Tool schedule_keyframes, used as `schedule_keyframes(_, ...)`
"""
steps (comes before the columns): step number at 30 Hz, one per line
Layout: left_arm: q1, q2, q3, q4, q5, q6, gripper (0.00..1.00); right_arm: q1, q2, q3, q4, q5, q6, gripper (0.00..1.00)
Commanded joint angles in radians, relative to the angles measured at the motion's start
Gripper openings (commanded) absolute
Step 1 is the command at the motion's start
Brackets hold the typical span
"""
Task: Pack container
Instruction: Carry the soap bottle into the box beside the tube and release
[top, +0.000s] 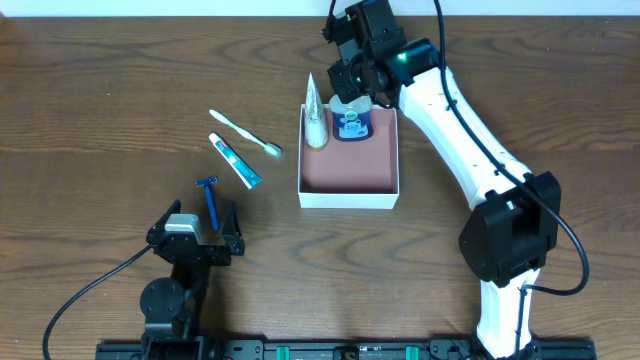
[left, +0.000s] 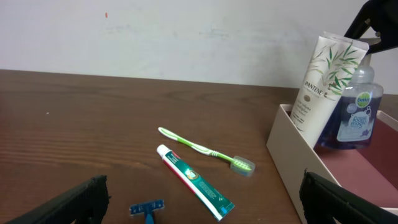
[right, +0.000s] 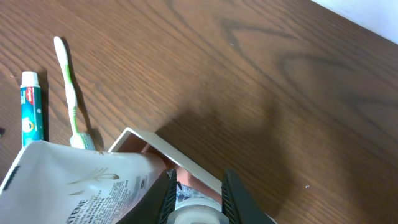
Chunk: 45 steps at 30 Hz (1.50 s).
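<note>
The container (top: 348, 201), a shallow white-walled box with a reddish-brown floor, sits at mid-table. A white Pantene tube (top: 316, 115) leans in its far left corner. A blue soap pump bottle (top: 352, 122) stands next to the tube. My right gripper (top: 352, 85) is over the far wall, its fingers (right: 196, 193) shut on the bottle's white pump cap (right: 196, 214). A green toothbrush (top: 245, 133), a toothpaste tube (top: 236, 161) and a blue razor (top: 210, 198) lie left of the container. My left gripper (top: 200, 225) is open and empty, above the razor's handle.
In the left wrist view the toothbrush (left: 202, 148), toothpaste (left: 193, 180) and razor (left: 148, 210) lie ahead of the open fingers (left: 203, 186). The container's near wall (left: 292, 155) is at right. Bare brown wood surrounds the box.
</note>
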Motion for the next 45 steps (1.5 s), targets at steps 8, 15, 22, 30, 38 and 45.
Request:
schedule_keyframes(8, 0.003, 0.000, -0.016, -0.035, 0.021, 0.013, 0.98, 0.026, 0.036, 0.013, 0.029, -0.008, -0.008, 0.13)
schedule_keyframes(15, 0.003, 0.000, -0.016, -0.035, 0.021, 0.013, 0.98, 0.034, 0.036, 0.013, 0.037, -0.008, -0.008, 0.19)
schedule_keyframes(22, 0.003, 0.000, -0.016, -0.035, 0.021, 0.013, 0.98, 0.034, 0.036, 0.013, 0.035, -0.008, -0.008, 0.25)
schedule_keyframes(30, 0.003, 0.000, -0.016, -0.035, 0.021, 0.013, 0.98, 0.034, 0.036, 0.013, 0.027, -0.008, -0.008, 0.36)
schedule_keyframes(38, 0.003, 0.000, -0.016, -0.035, 0.021, 0.013, 0.98, 0.034, 0.036, 0.013, 0.005, -0.008, -0.008, 0.36)
schedule_keyframes(45, 0.003, 0.000, -0.016, -0.035, 0.021, 0.013, 0.98, 0.034, 0.036, 0.013, -0.014, -0.008, -0.008, 0.36)
